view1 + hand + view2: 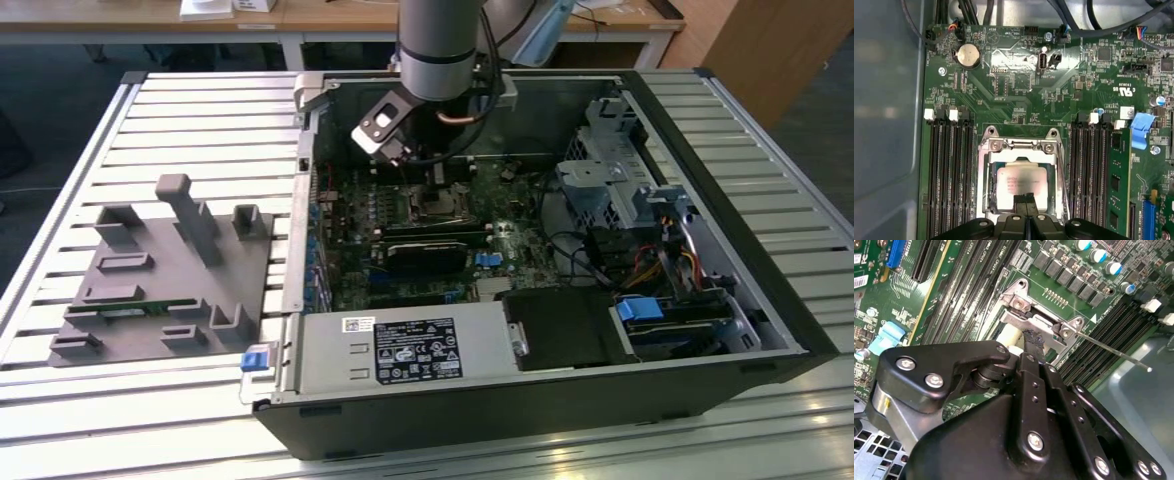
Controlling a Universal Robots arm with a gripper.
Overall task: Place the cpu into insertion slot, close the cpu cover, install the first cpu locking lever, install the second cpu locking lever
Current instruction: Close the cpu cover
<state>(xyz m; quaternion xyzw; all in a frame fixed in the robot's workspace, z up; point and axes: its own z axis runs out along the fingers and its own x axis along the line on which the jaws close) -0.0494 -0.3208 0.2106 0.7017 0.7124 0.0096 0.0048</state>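
Cpu (1021,184) lies flat in the insertion slot (992,192), w/ the cpu cover (1024,145) framing it, apparently down so the chip can't shift. Gripper (1026,202) has its fingers pinched together w/ nothing btwn them, tips at the chip's edge, prob. acting as a blunt pusher. In the second wrist view a thin locking lever (1114,353) juts free, unlatched. Exterior view: arm (441,50) drops near-vertical, wrist upright, at 12 o'clock of the black card (427,252)
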